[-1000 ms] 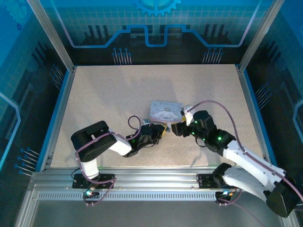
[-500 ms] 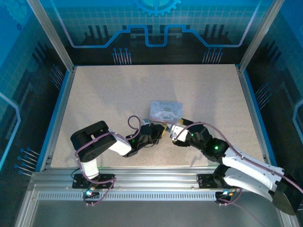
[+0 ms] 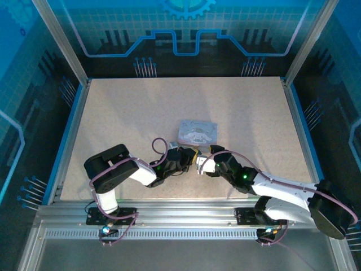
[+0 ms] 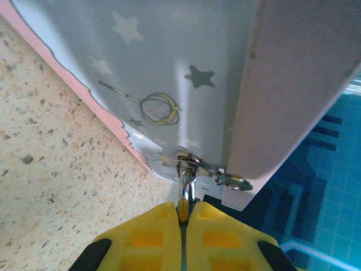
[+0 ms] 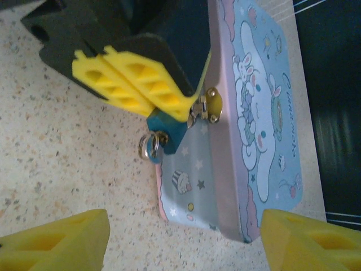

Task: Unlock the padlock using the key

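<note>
The left hand (image 4: 184, 223) has its two yellow fingers pressed together, pinching a thin metal strip that runs up into the hasp (image 4: 189, 162) on the front of the tin (image 4: 169, 68). This strip looks like the shackle of the padlock (image 5: 167, 127). In the right wrist view, the padlock's small teal body pokes out from under those fingers at about 5 o'clock and sits against the tin's front wall. A small ring (image 5: 148, 148) hangs off the padlock at 8 o'clock. It probably carries the key, but the key's blade is too small to make out, so I cannot tell whether it is seated in the lock.

The right hand (image 5: 184, 228) is spread wide and holds nothing. It sits low over the counter (image 5: 62, 164), with the padlock and ring at 12 o'clock from it. From above, the two hands meet nose to nose, and the tin lies just beyond them at 12 o'clock.

Judged step: the left hand is steadying the padlock while the right hand lines up to take the key. The next move calls for a fine, centred pinch on the ring or key head, then a turn without dragging the tin.

Count: two hands, one tin, one hasp, one padlock and one ring.
</note>
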### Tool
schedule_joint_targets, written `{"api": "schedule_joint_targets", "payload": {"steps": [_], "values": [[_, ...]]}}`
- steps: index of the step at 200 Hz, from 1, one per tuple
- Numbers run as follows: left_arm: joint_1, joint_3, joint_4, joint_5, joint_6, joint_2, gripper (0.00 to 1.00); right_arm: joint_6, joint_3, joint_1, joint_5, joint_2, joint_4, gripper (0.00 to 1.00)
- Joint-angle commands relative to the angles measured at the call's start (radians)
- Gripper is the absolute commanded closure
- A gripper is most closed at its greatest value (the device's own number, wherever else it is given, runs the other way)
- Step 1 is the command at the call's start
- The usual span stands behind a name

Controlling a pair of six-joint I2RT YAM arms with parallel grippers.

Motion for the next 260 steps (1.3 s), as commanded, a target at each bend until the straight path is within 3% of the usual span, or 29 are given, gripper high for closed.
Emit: {"api": "schedule_joint_targets", "payload": {"steps": [1, 75, 260], "values": [[0.006, -0.001, 0.033, 0.004, 0.023, -0.029, 0.95, -0.004, -0.009, 0.015, -0.039, 0.020, 0.093, 0.30], [0.006, -0.001, 0.043, 0.007, 0.019, -0.018, 0.95, -0.001, 0.036, 0.017, -0.094, 0.126, 0.124, 0.37], [0.006, 0.006, 0.055, 0.018, 0.006, -0.001, 0.96, -0.006, 0.068, 0.019, -0.073, 0.221, 0.179, 0.75]]}}
